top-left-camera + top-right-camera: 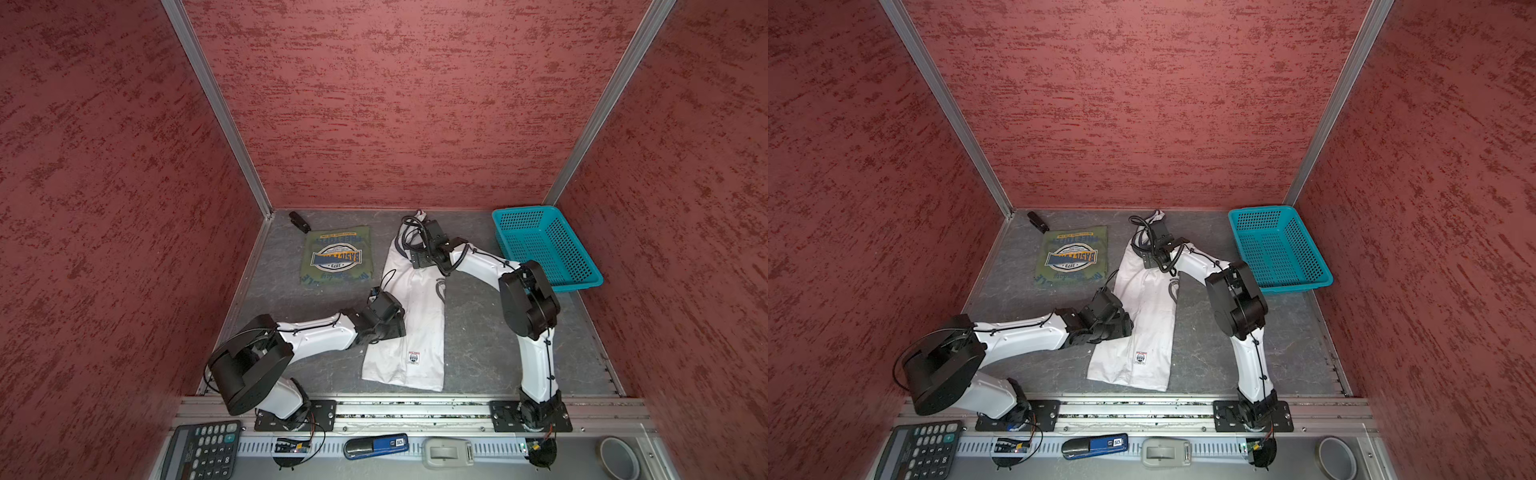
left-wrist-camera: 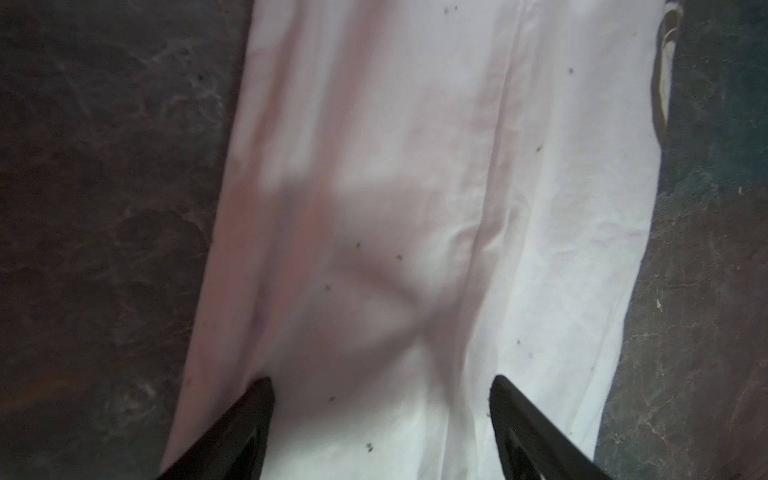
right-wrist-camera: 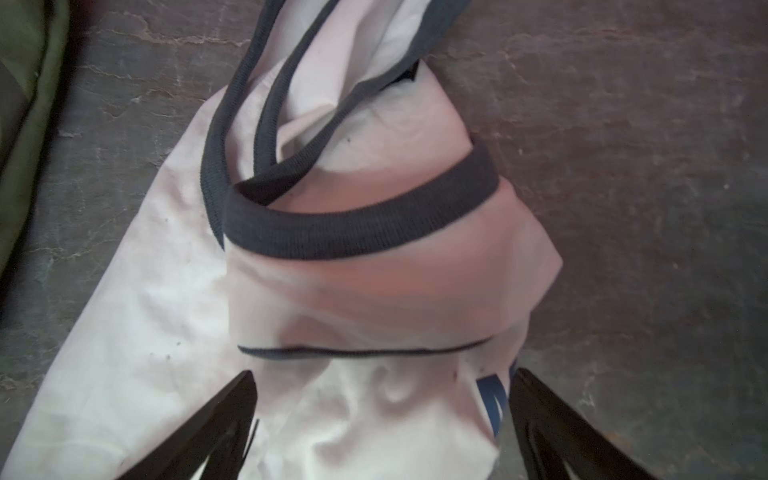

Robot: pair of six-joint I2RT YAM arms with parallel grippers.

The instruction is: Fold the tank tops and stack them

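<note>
Folded into a square, the olive green tank top [image 1: 336, 255] lies at the back left with its blue-yellow badge facing up. The white tank top [image 1: 415, 332] stretches lengthwise down the middle of the mat, folded narrow, hem toward the front. Its grey-trimmed neck and straps [image 3: 361, 224] are bunched at the far end. My right gripper [image 3: 382, 386] is open there, its fingers astride the bunched cloth. Over the white top's middle, near its left edge, my left gripper [image 2: 382, 395] is open above flat cloth [image 2: 415, 208]. In both top views the wrists hide the fingertips.
A turquoise mesh basket [image 1: 544, 247] stands at the back right, close to the right arm's elbow. A small black object [image 1: 300, 221] lies in the back left corner. Red walls close in three sides. A calculator [image 1: 201, 451], a stapler [image 1: 376, 446] and a tape roll [image 1: 619, 457] sit beyond the front rail.
</note>
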